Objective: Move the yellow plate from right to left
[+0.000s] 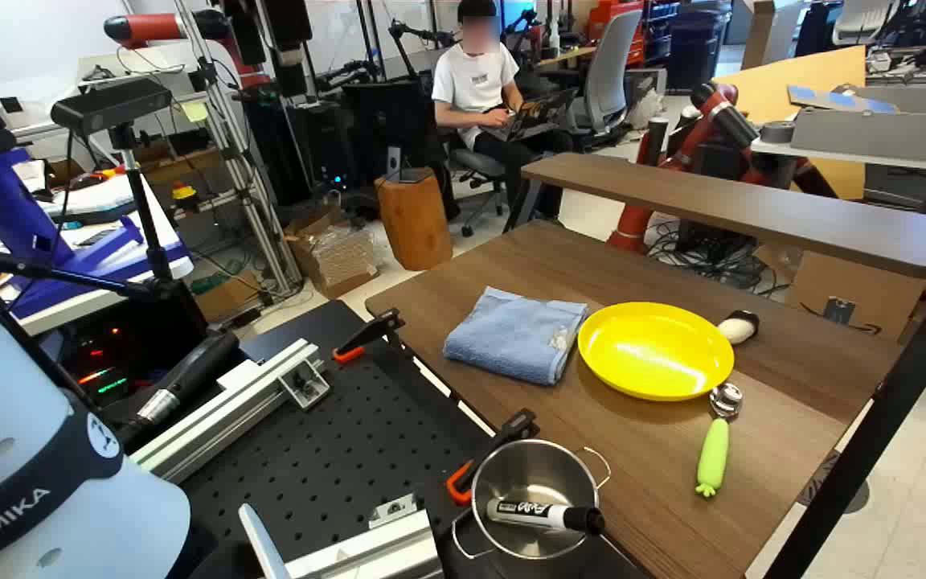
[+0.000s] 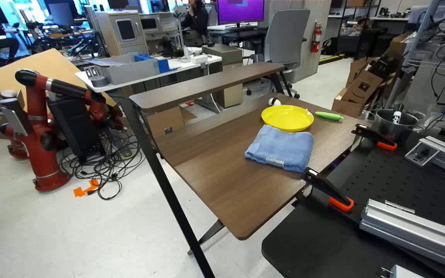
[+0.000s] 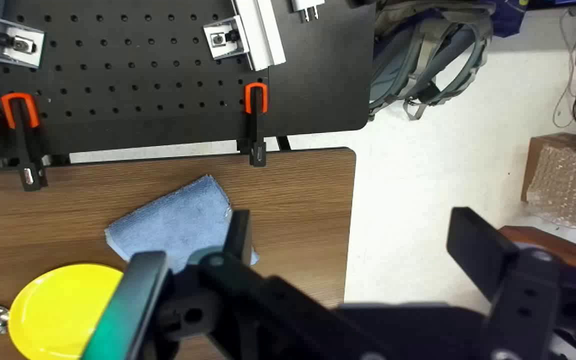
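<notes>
The yellow plate (image 1: 656, 351) lies face up on the brown wooden table (image 1: 608, 482), beside the folded blue cloth (image 1: 515, 334). It also shows in an exterior view (image 2: 287, 118) and at the lower left of the wrist view (image 3: 63, 310), where my gripper partly covers it. My gripper (image 3: 351, 225) shows in the wrist view and at the top edge of one exterior view. Its two fingers are wide apart with nothing between them. The fingers appear over the cloth, table edge and floor, to the right of the plate. The other exterior view leaves the gripper out.
A green-handled metal tool (image 1: 714, 458) touches or nearly touches the plate's rim. A black-and-white round object (image 1: 739, 326) sits behind the plate. A steel pot (image 1: 535, 498) holds a marker. Clamps (image 3: 256, 125) stand on the table's edge. A raised shelf (image 1: 736, 205) runs along the far side.
</notes>
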### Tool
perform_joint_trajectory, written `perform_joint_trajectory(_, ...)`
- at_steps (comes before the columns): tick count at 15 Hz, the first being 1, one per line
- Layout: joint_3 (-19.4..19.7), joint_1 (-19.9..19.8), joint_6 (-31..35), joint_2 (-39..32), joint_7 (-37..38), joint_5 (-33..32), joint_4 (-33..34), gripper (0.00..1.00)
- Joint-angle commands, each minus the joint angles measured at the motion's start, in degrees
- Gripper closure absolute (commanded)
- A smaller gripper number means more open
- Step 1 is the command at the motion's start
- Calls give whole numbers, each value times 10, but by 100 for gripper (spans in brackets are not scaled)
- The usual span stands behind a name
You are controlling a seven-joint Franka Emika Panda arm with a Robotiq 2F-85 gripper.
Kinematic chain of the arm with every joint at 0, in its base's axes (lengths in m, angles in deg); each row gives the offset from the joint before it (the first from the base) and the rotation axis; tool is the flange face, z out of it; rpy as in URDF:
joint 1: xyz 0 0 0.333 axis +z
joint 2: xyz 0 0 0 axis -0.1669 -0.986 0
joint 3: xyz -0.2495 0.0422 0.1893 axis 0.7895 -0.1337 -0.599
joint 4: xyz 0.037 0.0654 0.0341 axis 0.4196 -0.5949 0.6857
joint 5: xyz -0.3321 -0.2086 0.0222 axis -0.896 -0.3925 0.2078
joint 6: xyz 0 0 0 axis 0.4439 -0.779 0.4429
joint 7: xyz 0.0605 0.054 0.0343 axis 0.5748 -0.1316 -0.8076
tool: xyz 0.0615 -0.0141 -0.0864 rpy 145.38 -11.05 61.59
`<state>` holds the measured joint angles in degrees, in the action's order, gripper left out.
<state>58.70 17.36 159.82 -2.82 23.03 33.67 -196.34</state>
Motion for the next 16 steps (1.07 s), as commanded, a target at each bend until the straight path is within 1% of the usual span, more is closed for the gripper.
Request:
perform_joint_trajectory(1, -6, -7, -3, 0, -5, 5, 1, 0)
perform_joint_trajectory(5, 9, -26, 7, -26, -21, -10, 12, 0)
perform_joint_trajectory(8, 25, -46, 33, -56, -37, -13, 20, 0)
perform_joint_trajectory(12, 56, -63, 89, -139, -64, -7, 56, 0)
perform_joint_trajectory(16, 92, -66, 137, -246, -95, 9, 120, 0)
